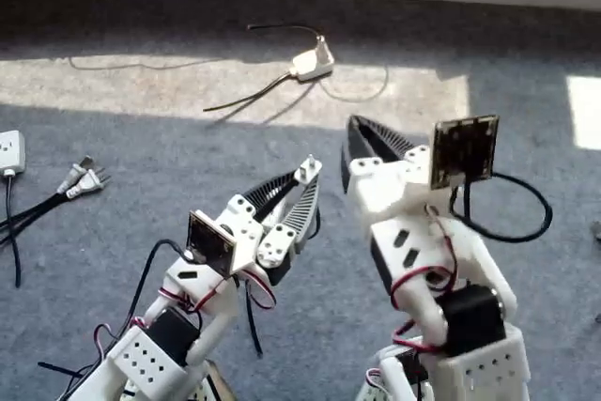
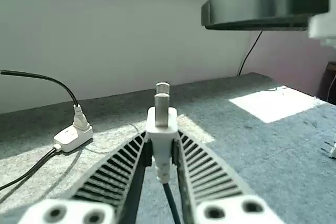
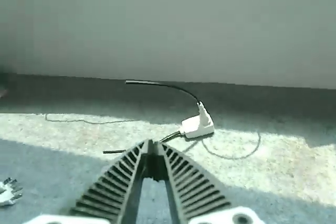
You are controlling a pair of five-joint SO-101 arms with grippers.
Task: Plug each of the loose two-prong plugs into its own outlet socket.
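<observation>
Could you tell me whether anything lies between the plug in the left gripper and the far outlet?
Nothing visible: only bare carpet separates the plug from the outlet, though a second plug already sits in it.

I have one white two-prong plug (image 2: 161, 127) pinched between the fingers of the left hand (image 2: 162, 142). Its prongs point away from the hand and its dark cord trails back between the fingers. Farther off on the grey carpet (image 1: 113, 119), in a sunlit patch, a white outlet socket (image 1: 313, 65) lies with a seated plug (image 1: 323, 48) already in it, its black cord arching away. Off to the left, two loose plugs (image 1: 84, 178) with dark cords lie side by side, near a second socket (image 1: 9, 152) at the view's edge.
</observation>
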